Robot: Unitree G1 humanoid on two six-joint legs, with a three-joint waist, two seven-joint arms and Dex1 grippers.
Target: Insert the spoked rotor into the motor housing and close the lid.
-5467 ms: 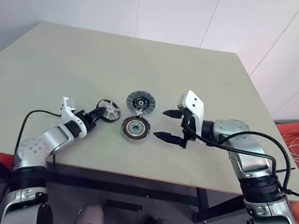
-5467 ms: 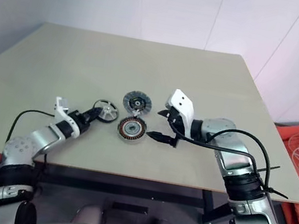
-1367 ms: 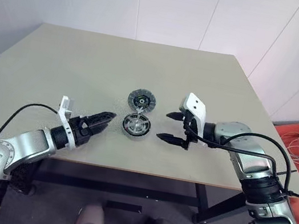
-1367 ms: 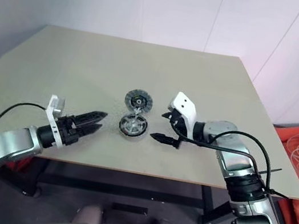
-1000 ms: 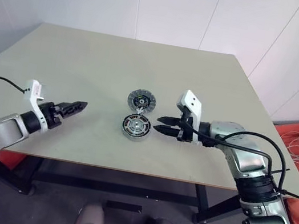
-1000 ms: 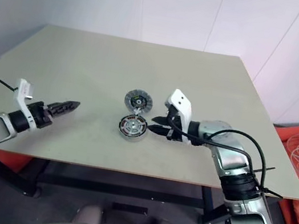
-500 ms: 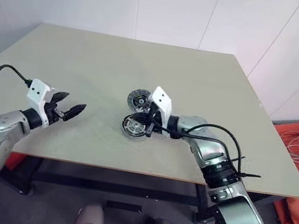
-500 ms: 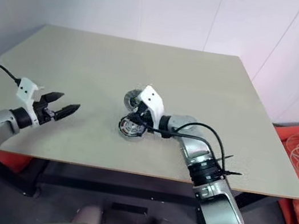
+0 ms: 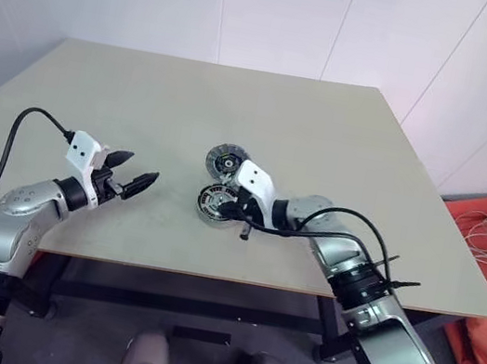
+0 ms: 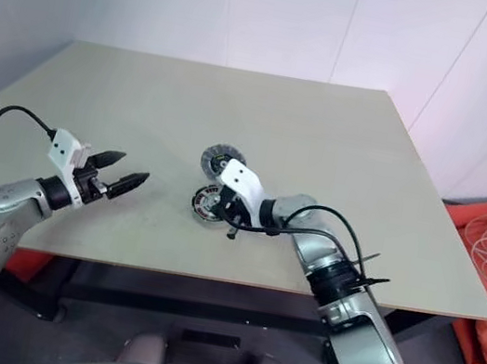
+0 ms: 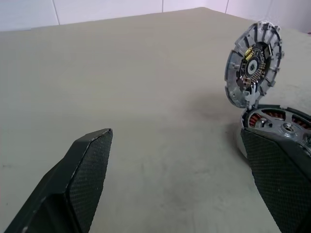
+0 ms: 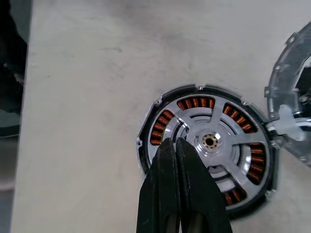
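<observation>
The silver spoked rotor (image 12: 214, 145) shows coppery-orange windings between spokes; the lid (image 11: 253, 63) looks grey, gold-flecked.

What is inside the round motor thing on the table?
The shiny spoked rotor sits inside the motor housing. Coppery windings peek through the gaps between its spokes. The right gripper, shut, rests over the rotor, hiding part of it. Whatever lies beneath the rotor is covered.

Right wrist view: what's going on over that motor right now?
The spoked rotor already sits inside the motor housing, coppery windings showing between its spokes. The right gripper is shut, its fingertips over the rotor's face near the hub; whether they press on it can't be told. The lid is not yet closed: it stands tilted up, hinged at the housing's edge. The left gripper is open, held off to the side above the table.
</observation>
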